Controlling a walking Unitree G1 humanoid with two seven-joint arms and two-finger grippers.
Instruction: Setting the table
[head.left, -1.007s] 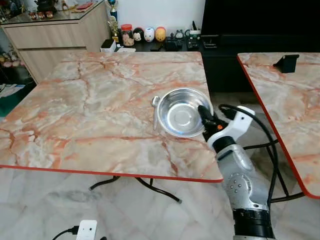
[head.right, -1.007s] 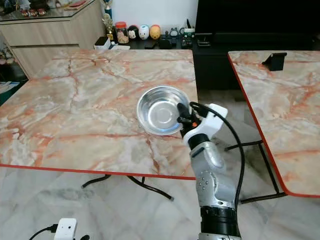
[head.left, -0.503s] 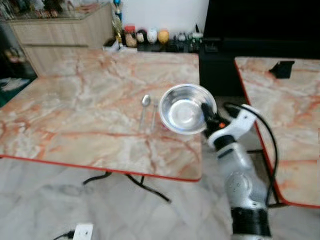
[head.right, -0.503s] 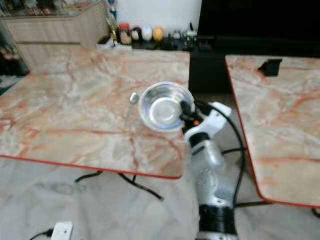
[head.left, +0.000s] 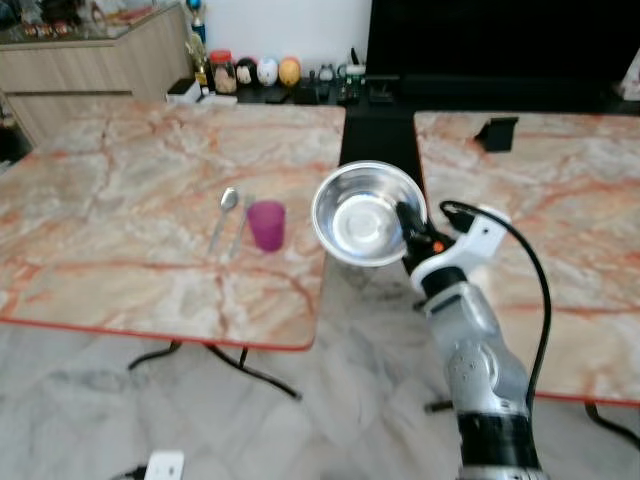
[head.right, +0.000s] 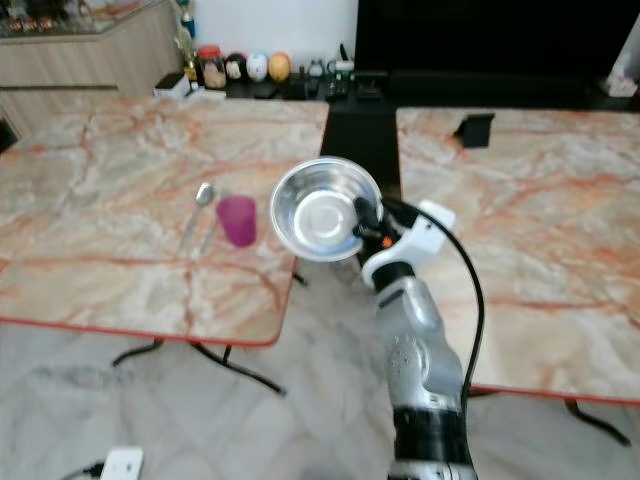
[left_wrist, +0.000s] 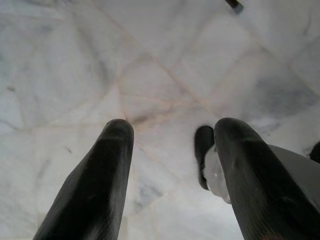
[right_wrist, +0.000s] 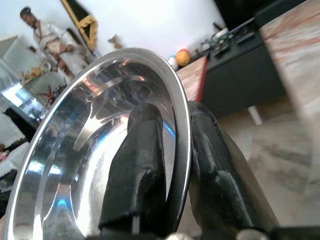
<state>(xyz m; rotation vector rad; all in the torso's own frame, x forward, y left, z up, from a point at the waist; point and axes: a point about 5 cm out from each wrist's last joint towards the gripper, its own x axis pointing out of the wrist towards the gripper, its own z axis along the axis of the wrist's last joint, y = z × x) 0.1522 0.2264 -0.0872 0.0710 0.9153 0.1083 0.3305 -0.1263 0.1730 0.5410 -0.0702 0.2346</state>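
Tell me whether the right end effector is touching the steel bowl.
Touching. The right wrist view shows the right end effector pinching the steel bowl's rim, one black finger inside and the other outside, with no gap.

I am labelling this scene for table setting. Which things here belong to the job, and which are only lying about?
Belong to the job:
- steel bowl, gripped at its rim by the right gripper
- spoon
- purple cup
- left table
- right table

Only lying about:
- figurines on the dark cabinet
- black stand
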